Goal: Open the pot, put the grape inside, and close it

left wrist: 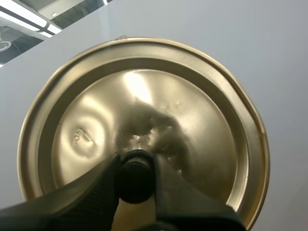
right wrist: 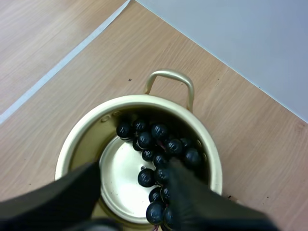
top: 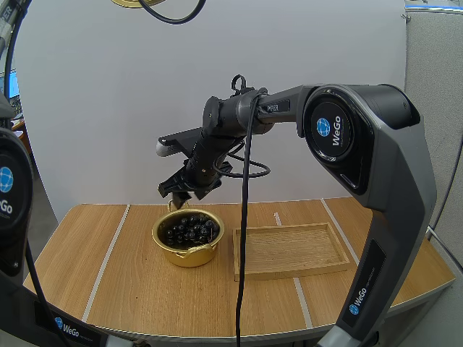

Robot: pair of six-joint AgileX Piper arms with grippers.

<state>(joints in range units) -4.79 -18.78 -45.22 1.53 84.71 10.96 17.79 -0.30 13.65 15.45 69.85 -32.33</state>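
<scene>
The gold pot (top: pixel 189 256) stands uncovered on the table, and the bunch of dark grapes (top: pixel 189 229) lies inside it. My right gripper (top: pixel 184 192) hangs just above the pot's far rim. In the right wrist view its fingers (right wrist: pixel 192 199) stand apart over the pot (right wrist: pixel 81 131), open, with the grapes (right wrist: pixel 155 144) below them against the far wall. My left gripper (left wrist: pixel 136 177) is shut on the black knob of the gold lid (left wrist: pixel 192 96) and holds it high up. An edge of the lid (top: pixel 130 3) shows high above the table.
A flat wooden tray (top: pixel 291 250) lies right of the pot, close to it. The table's left part and its front are bare wood with pale tape lines. My left arm's base (top: pixel 11 210) stands at the left edge.
</scene>
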